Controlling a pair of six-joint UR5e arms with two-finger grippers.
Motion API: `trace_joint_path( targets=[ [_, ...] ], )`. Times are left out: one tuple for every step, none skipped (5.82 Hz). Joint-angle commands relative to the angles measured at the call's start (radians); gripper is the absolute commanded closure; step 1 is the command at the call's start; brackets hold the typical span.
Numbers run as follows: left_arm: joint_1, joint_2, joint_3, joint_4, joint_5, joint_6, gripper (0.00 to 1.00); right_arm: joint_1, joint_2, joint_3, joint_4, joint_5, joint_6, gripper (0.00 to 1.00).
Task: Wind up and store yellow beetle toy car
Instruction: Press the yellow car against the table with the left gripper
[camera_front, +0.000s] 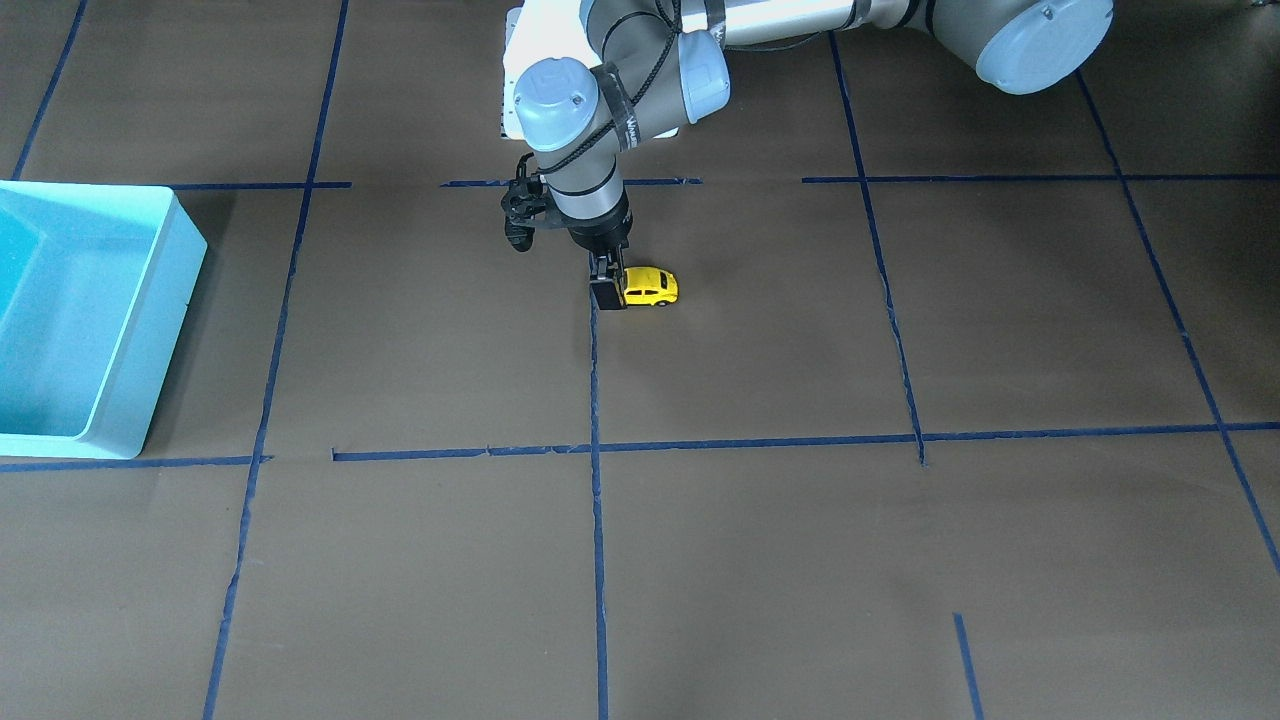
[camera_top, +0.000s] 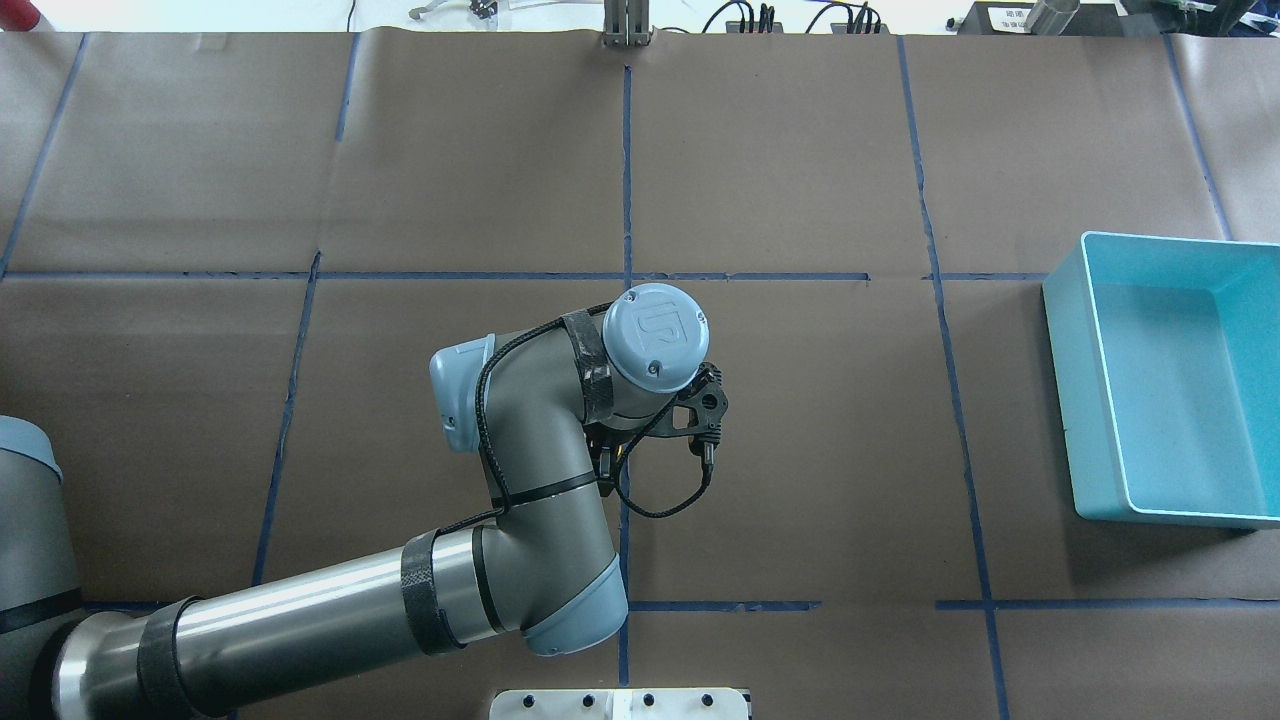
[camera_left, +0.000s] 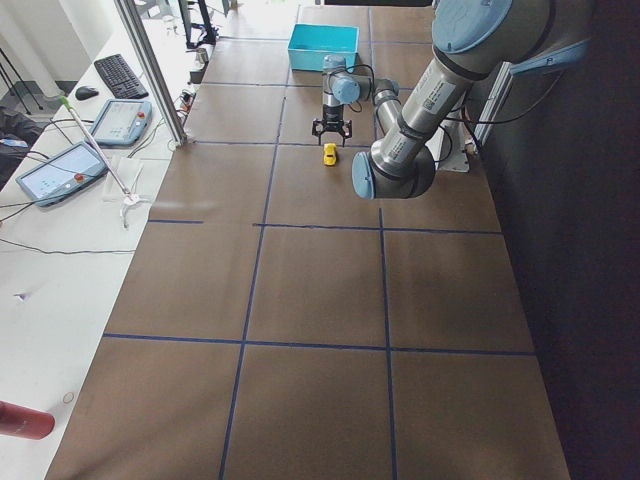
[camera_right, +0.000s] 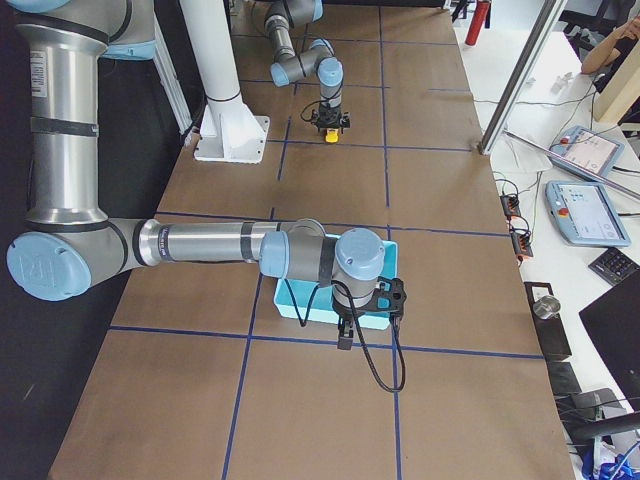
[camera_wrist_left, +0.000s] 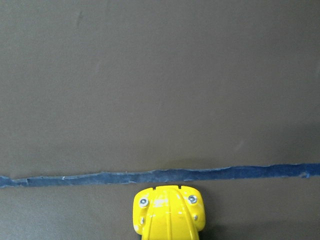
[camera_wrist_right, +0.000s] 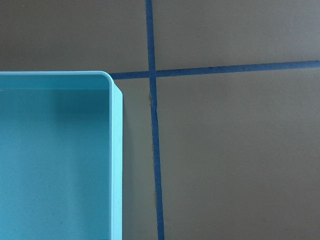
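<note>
The car sits on the worktop just under the left tool; it is not clamped. The bin lies below the right tool, which is open and empty.

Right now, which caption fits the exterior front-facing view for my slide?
Left gripper at the yellow beetle toy car on the table; light blue bin stands apart.

Light is even and fairly bright, falling from above onto the matte brown table. A soft, broad shadow lies on the table around the light blue bin. The yellow beetle toy car appears sharp, with a mild sheen; the strip beyond the table's far edge is washed out white
</note>
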Motion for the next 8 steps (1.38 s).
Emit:
trace_joint_path(
  targets=[
    [0.001, 0.004, 0.013, -0.024, 0.001, -0.002, 0.02, 0.000, -0.003, 0.000, 0.001, 0.000, 0.000, 0.00],
    [0.001, 0.004, 0.033, -0.051, 0.001, -0.002, 0.08, 0.000, -0.003, 0.000, 0.001, -0.001, 0.000, 0.00],
    [0.003, 0.003, 0.048, -0.073, -0.003, -0.002, 0.26, 0.000, -0.003, 0.000, 0.001, -0.002, 0.000, 0.00],
    [0.001, 0.003, 0.047, -0.073, -0.005, 0.001, 0.59, 0.000, -0.003, -0.002, 0.001, -0.002, 0.001, 0.00],
    [0.000, 0.001, 0.044, -0.073, -0.006, 0.003, 0.80, 0.000, -0.003, -0.002, 0.001, 0.000, 0.003, 0.00],
    [-0.011, 0.001, 0.021, -0.073, -0.009, 0.012, 0.87, 0.000, -0.003, -0.003, 0.001, -0.001, 0.001, 0.00],
    [-0.051, 0.001, -0.023, -0.074, -0.057, 0.012, 0.87, 0.000, -0.003, -0.008, 0.001, -0.002, 0.001, 0.00],
    [-0.069, -0.002, -0.042, -0.091, -0.101, 0.012, 0.87, 0.000, -0.003, -0.008, 0.001, 0.000, 0.003, 0.00]
  ],
)
